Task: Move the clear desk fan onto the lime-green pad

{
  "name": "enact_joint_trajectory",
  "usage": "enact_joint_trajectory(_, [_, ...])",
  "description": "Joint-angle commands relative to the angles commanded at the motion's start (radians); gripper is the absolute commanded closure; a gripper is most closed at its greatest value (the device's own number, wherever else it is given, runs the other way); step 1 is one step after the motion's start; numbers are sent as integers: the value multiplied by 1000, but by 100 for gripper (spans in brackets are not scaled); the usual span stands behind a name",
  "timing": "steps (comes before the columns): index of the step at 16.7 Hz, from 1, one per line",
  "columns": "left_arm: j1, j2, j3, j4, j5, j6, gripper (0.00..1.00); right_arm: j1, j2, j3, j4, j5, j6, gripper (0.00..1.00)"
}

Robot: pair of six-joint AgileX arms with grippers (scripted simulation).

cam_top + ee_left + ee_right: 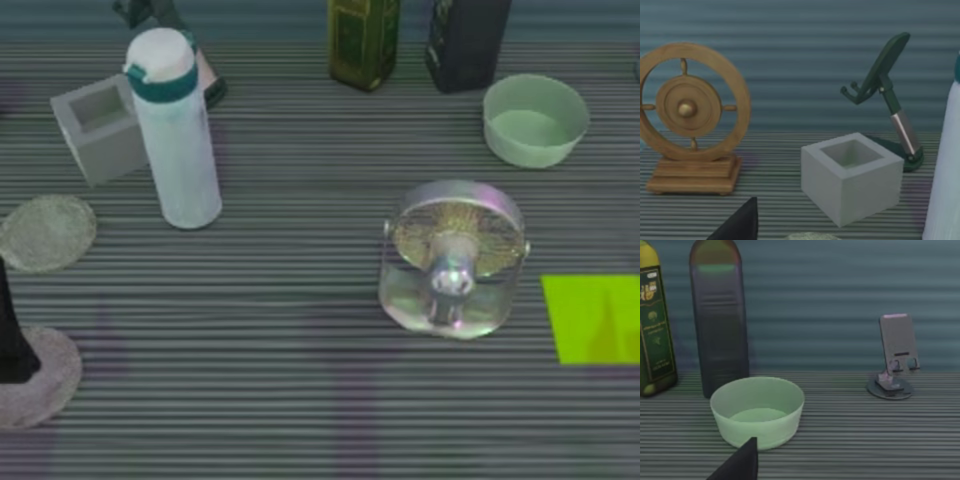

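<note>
The clear desk fan (453, 258) stands right of the table's middle, its yellowish grille and silvery hub facing up toward the camera. The lime-green pad (592, 317) lies flat at the right edge, a short gap to the fan's right, with a faint shadow across it. My left gripper (10, 335) is parked at the far left edge, well away from the fan; its dark tip (741, 224) shows in the left wrist view. My right gripper (741, 464) shows only as a dark tip in front of the pale green bowl (757, 411); the top view does not show it.
A white bottle (177, 130), grey cube box (98, 127) and green phone stand (887, 95) stand back left. Two dark bottles (364, 40) (466, 40) and the bowl (535, 120) are at the back right. Round grey coasters (46, 232) (45, 385) lie left. A wooden wheel ornament (690, 117) and grey phone stand (894, 360) stand farther off.
</note>
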Motion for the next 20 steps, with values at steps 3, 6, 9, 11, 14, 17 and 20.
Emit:
enact_joint_trajectory(3, [0, 0, 0, 0, 0, 0, 0, 3, 10, 10, -10, 0, -6, 0])
enact_joint_trajectory(6, [0, 0, 0, 0, 0, 0, 0, 32, 103, 100, -99, -1, -55, 0])
enact_joint_trajectory(9, [0, 0, 0, 0, 0, 0, 0, 80, 291, 284, -259, 1, -139, 0])
enact_joint_trajectory(11, [0, 0, 0, 0, 0, 0, 0, 120, 465, 453, -389, 2, -208, 0])
enact_joint_trajectory(14, [0, 0, 0, 0, 0, 0, 0, 188, 771, 763, -598, 3, -322, 0])
enact_joint_trajectory(17, [0, 0, 0, 0, 0, 0, 0, 260, 1100, 1111, -811, 2, -442, 0])
enact_joint_trajectory(20, [0, 0, 0, 0, 0, 0, 0, 331, 1424, 1455, -1018, 0, -559, 0])
